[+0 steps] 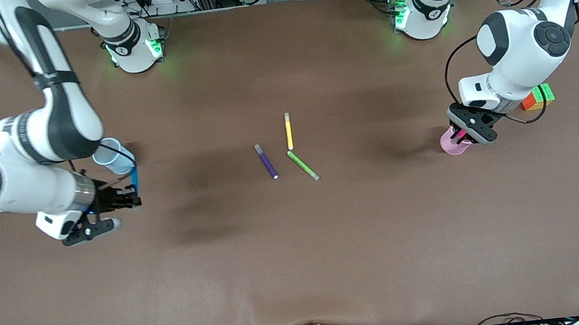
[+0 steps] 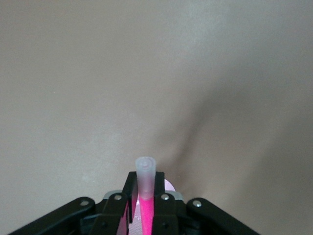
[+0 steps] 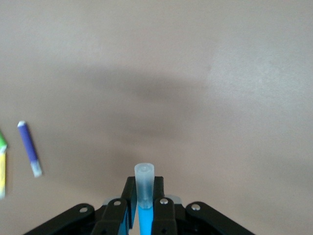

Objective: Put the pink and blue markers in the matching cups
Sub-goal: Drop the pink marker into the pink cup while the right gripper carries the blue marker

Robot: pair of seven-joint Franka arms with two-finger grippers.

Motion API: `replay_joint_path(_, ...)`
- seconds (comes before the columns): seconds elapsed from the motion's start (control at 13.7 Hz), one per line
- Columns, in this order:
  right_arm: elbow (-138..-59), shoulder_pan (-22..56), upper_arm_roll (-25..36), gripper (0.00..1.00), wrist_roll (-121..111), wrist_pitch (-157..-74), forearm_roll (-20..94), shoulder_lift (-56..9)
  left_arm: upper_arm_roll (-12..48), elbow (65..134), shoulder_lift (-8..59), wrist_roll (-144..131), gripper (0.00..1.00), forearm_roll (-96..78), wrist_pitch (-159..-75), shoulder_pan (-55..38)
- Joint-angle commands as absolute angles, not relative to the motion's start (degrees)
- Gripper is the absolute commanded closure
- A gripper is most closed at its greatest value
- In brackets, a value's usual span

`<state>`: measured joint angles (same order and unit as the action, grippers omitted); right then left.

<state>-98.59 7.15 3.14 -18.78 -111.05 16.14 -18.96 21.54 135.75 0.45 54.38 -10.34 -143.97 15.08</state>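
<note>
Right gripper (image 1: 129,196) with blue marker (image 1: 134,180); no legible writing.

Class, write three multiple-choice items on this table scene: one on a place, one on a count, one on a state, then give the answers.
1. The right claw is beside which cup?
A pink cup
B blue cup
C neither

2. How many pens lie loose on the table?
A two
B three
C five

3. The left claw is
A open, holding nothing
B shut on the pink marker
C shut on a cube

Answers:
1 B, the blue cup stands next to it.
2 B, purple, yellow and green pens.
3 B, the fingers clamp the marker.
</note>
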Motion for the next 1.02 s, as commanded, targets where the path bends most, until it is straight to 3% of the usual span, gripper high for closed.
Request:
replay_joint_path(0.0, -108.3, 0.5, 2.3, 1.0, -39.0, -111.8, 25.8, -13.7, 21.8, 136.6, 1.1, 56.8, 1.0, -11.7, -145.0, 16.2)
replay_joint_path(0.22, -111.5, -5.9, 2.1, 1.0, -54.7, -110.5, 28.2, -12.9, 21.8, 136.6, 2.2, 57.1, 1.0, -11.7, -145.1, 16.9)
replay_joint_path(0.36, -112.0, -9.7, 2.2, 1.0, -63.6, -104.4, 32.7, -13.1, 21.8, 136.5, 3.3, 57.1, 1.0, -11.7, -145.1, 17.0)
replay_joint_path(0.8, -117.9, -12.2, 2.3, 1.0, -76.0, -102.4, 37.0, -9.8, 21.8, 136.4, 4.8, 57.1, 0.99, -11.7, -146.3, 17.0)
replay_joint_path(0.88, -118.5, -13.3, 2.2, 1.0, -79.2, -102.2, 37.1, -10.2, 21.8, 136.3, 5.0, 57.0, 0.43, -11.7, -146.3, 17.1)
replay_joint_path(0.95, -118.6, -13.9, 2.2, 1.0, -81.7, -102.2, 37.3, -10.5, 21.8, 136.0, 6.1, 57.2, 0.0, -11.7, -146.3, 17.4)
